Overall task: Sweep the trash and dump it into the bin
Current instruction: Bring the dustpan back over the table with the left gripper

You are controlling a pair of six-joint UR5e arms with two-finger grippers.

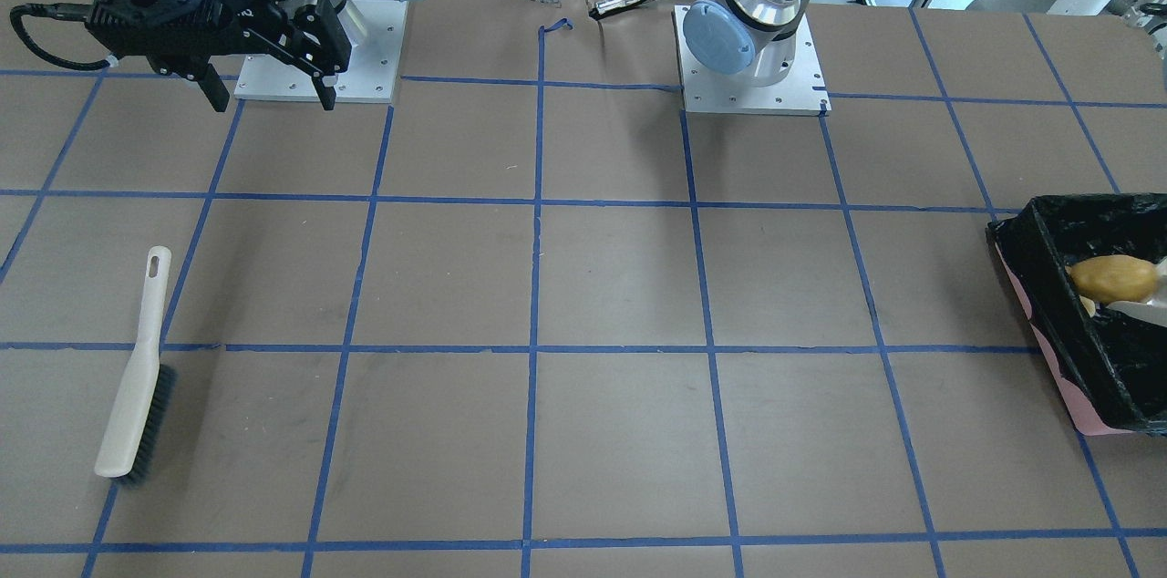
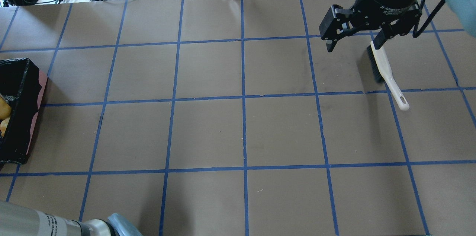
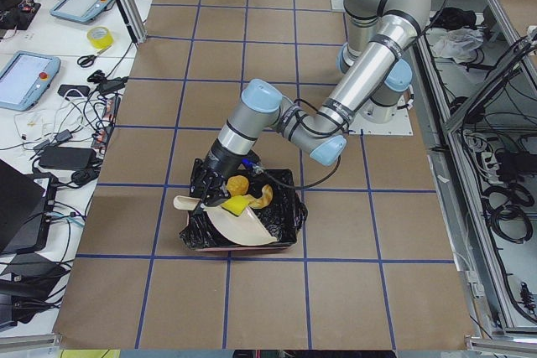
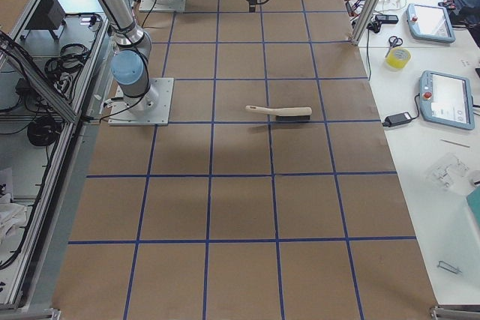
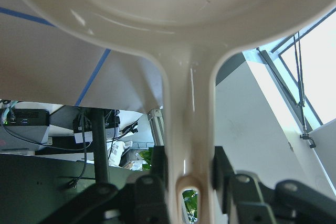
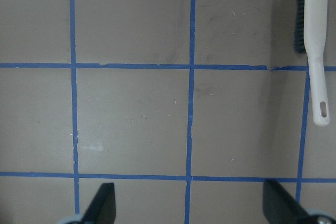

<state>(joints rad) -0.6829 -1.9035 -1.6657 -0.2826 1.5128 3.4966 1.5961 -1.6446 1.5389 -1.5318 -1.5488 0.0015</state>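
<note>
The likeliest failure is a spill outside the bin (image 3: 289, 210). In the left side view the dustpan (image 3: 239, 228) is tilted over the lower centre of the frame, its broad lip close to the bin's near rim. The 3 pieces of trash are bunched by the pan's upper end: the potato piece (image 3: 237, 184), the yellow wedge (image 3: 237, 205) and the curved piece (image 3: 264, 198). I cannot tell whether all 3 already rest on the black liner or partly on the pan. If the pan is tipped or pulled away unevenly, a rounded piece could roll over the rim onto the table (image 1: 620, 286). The pan's edge could also snag the crinkled liner and drag it. The handle is slim and glossy, so it might twist in the grip.

The left gripper (image 5: 190, 179) is clamped narrowly on the dustpan's handle, 1 finger on each side. The right gripper (image 2: 352, 45), upper right of the overhead view, is spread wide and holds nothing. It hangs above the brush (image 2: 385, 74), which lies flat on the table
</note>
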